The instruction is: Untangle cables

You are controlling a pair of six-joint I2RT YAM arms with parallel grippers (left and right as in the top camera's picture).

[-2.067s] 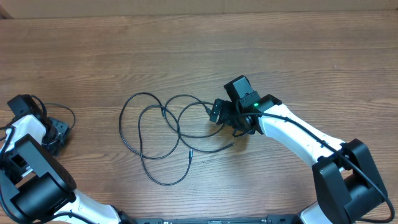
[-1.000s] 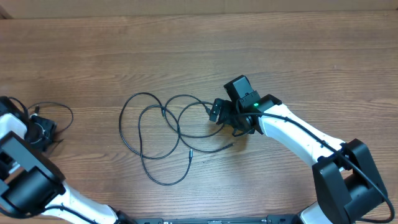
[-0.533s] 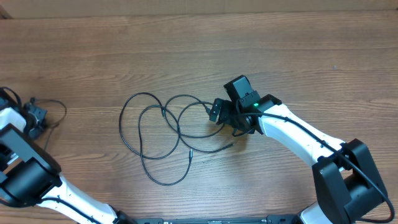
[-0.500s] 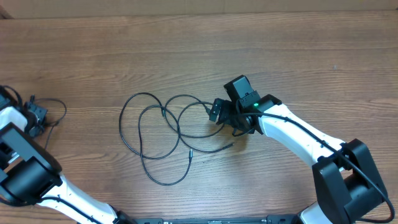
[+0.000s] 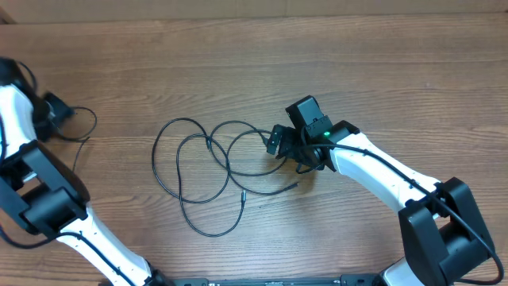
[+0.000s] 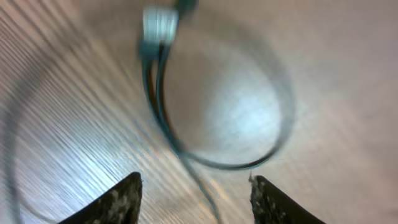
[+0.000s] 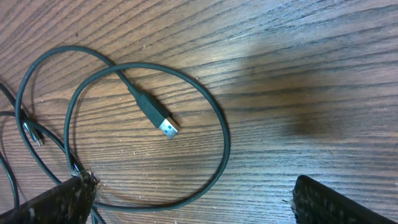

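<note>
1. The left hand (image 5: 59, 109) is sitting far to the left of the tangle of thin black cords (image 5: 208, 167). It is now nearer the back edge of the brown wood-grain desk (image 5: 238, 56) than half a second ago, when it was level with the tangle's middle.
2. Its fingers (image 6: 118, 199) are standing moderately apart in the blurred left wrist view. Only a strand of cord is running over the desk beneath the gap, and nothing is being pinched.
3. A single thin black cord (image 5: 86, 127) is lying just beside that hand, well apart from the tangle on its left side. Its small loop is now resting farther back than in the previous picture, shifted along with the hand.
4. A blurred silver plug end (image 6: 158, 25) is showing at the top of the left wrist view, where two strands of that cord are meeting.
5. The tangle is lying in the same place and shape as in every earlier picture, as several overlapping loops at the desk's middle. Two free ends are trailing on its near side.
6. The right hand (image 5: 276, 143) is hanging at the tangle's right edge, unmoved. Its fingers are spread wide and are holding nothing.
7. In the right wrist view, a silver flat plug (image 7: 163, 123) on a black cord is lying inside one round loop of the tangle, ahead of both fingers and touching neither.
8. A green light (image 5: 325, 133) is glowing on the right arm, just right of the tangle.
</note>
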